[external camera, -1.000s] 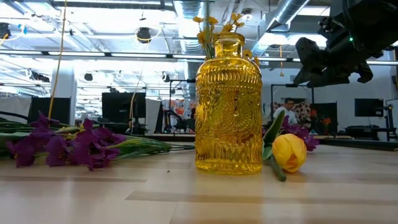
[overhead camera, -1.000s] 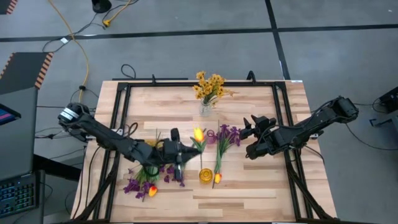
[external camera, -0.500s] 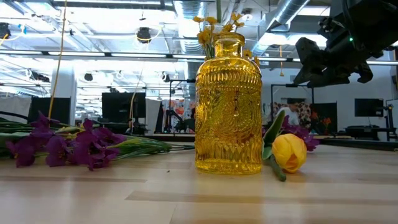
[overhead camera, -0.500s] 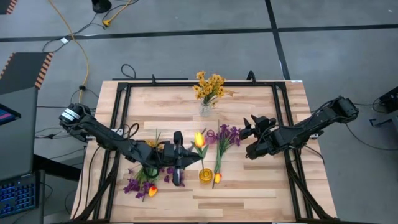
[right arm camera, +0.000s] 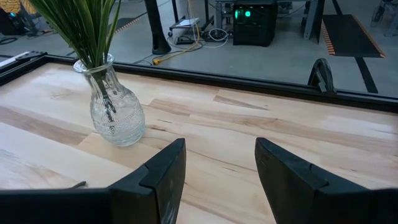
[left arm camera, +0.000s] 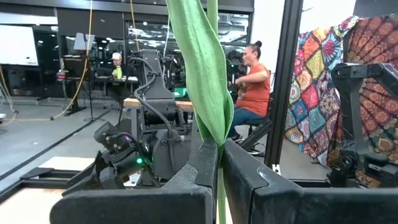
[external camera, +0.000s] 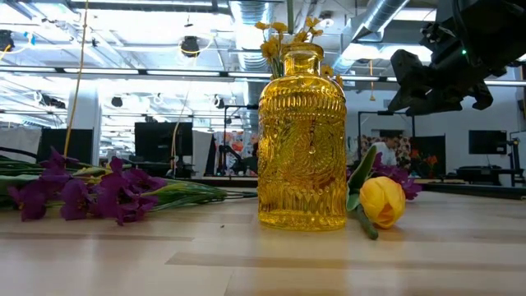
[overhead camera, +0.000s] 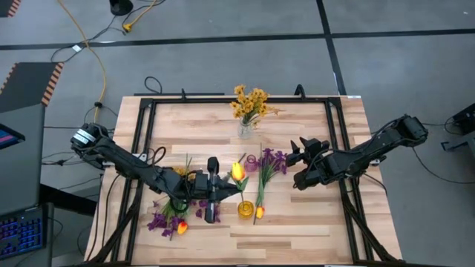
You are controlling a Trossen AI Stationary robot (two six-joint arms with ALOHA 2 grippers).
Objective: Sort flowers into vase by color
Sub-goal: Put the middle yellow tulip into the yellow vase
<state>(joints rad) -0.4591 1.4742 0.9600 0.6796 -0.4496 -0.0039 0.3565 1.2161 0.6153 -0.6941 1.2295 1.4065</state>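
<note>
The left pincer [overhead camera: 213, 194] was clenched on the green stem of a yellow-orange tulip [overhead camera: 237, 172] beside the yellow glass vase [overhead camera: 245, 209], likely to drop it in, while the right pincer [overhead camera: 295, 153] waited unclenched and empty.

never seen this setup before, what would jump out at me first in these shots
The yellow glass vase at the table's front middle, which fills the low view. Just above it, the left tool is shut on a yellow-orange tulip by its green stem. A clear vase of small yellow blooms stands at the far middle, and purple flowers lie loose on the wood.
</note>
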